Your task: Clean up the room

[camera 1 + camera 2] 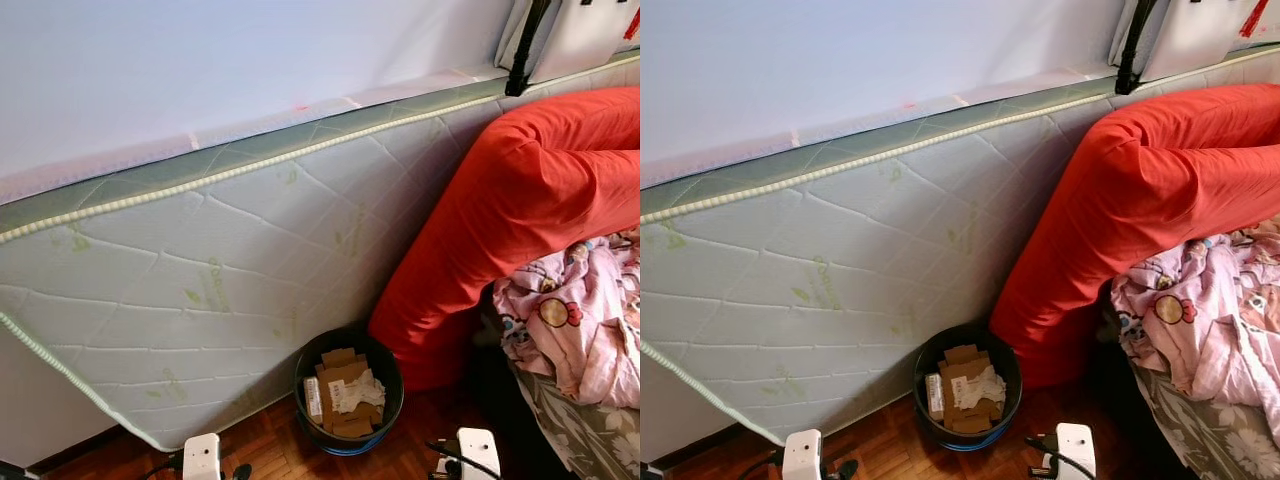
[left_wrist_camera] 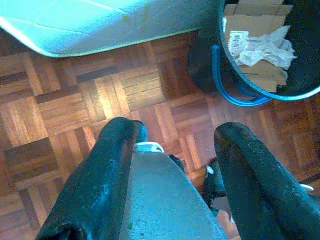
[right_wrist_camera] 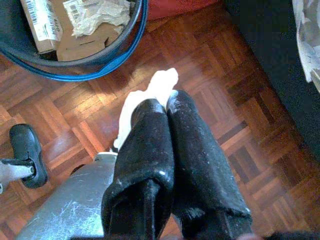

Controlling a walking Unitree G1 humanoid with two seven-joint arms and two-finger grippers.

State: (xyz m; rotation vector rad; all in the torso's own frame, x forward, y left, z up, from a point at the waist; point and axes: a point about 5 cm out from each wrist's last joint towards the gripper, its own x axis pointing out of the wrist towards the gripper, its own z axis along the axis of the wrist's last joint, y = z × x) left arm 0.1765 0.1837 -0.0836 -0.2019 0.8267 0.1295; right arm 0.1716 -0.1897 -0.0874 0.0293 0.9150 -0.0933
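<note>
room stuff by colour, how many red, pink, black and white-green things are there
red: 1, the long pillow
pink: 1, the patterned blanket
black: 1, the bin with cardboard and paper inside
white and green: 1, the mattress leaning on the wall
white: 1, the scrap in the right hand
total: 5

1. This is a bedroom in a home: a quilted mattress (image 1: 200, 270) stands on its long edge, leaning against a pale wall (image 1: 200, 60).
2. A long red pillow (image 1: 500, 220) curves down beside it, touching a rumpled pink cartoon-print quilt (image 1: 580, 320) at the bed's edge.
3. A dark waste bin (image 1: 348, 392) holding cardboard scraps stands on the wooden parquet floor (image 2: 100, 95) against the mattress.
</note>
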